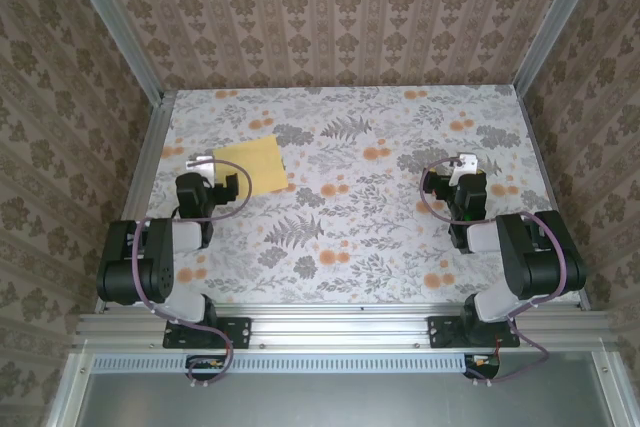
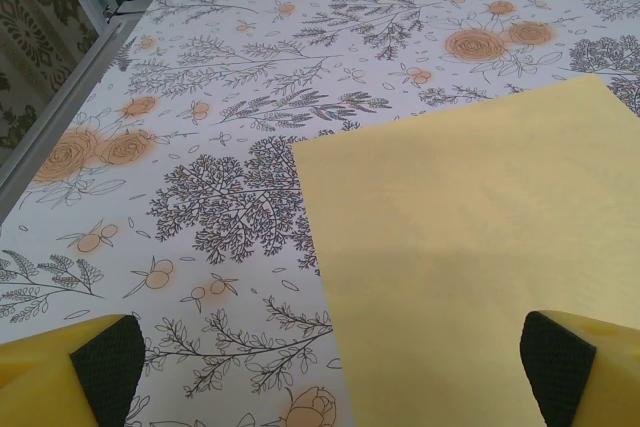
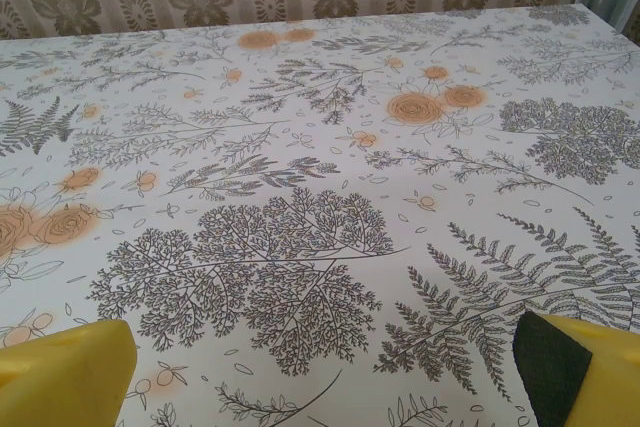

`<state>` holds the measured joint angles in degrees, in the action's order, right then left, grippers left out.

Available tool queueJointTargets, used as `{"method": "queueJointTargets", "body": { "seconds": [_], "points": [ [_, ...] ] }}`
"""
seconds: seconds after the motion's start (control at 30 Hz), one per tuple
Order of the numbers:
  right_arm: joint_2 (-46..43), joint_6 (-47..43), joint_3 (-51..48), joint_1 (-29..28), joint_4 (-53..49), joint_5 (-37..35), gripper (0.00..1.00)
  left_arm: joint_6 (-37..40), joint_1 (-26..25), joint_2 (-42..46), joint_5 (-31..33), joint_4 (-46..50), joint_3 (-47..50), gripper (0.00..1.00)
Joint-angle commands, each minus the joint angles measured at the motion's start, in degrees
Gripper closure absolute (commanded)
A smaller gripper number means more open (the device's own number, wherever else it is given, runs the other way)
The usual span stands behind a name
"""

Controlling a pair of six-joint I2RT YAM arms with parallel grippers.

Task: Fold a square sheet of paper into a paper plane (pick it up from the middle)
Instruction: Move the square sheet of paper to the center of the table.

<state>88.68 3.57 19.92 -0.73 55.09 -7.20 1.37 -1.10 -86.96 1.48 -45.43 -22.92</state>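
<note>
Flat square sheet of paper (image 1: 258, 162), smooth, uncreased

Surface (image 1: 340, 237): lying flat beneath both sets of fingers, wearing a pale covering printed with grey plants.
Orange flower prints (image 2: 475, 44): showing ahead of the left fingers (image 2: 100, 367), toward the far edge.
Grey tree print (image 3: 260, 267): spreading just ahead of the right fingers (image 3: 575, 367), in line with the gap between them.
Fern print (image 3: 545, 282): fanning out just ahead of the right-hand one of the right fingers.
Walls (image 1: 340, 17): standing beyond the surface, carrying brown damask wallpaper.
Metal rail (image 2: 60, 112): running along the surface's edge, off to the left of the left fingers.
</note>
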Motion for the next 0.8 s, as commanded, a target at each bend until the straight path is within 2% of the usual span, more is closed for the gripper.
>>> {"method": "queueJointTargets", "body": {
  "seconds": [0.0, 0.77],
  "points": [
    [0.09, -0.10, 1.35, 0.12, 0.02, 0.66, 0.00, 1.23, -0.13, -0.24, 0.14, -0.25, -1.25, 0.00],
    [0.01, -0.14, 1.45, 0.05, -0.13, 0.61, 0.00, 1.27, -0.04, -0.24, 0.17, -0.26, -1.12, 0.00]
  ]
}}
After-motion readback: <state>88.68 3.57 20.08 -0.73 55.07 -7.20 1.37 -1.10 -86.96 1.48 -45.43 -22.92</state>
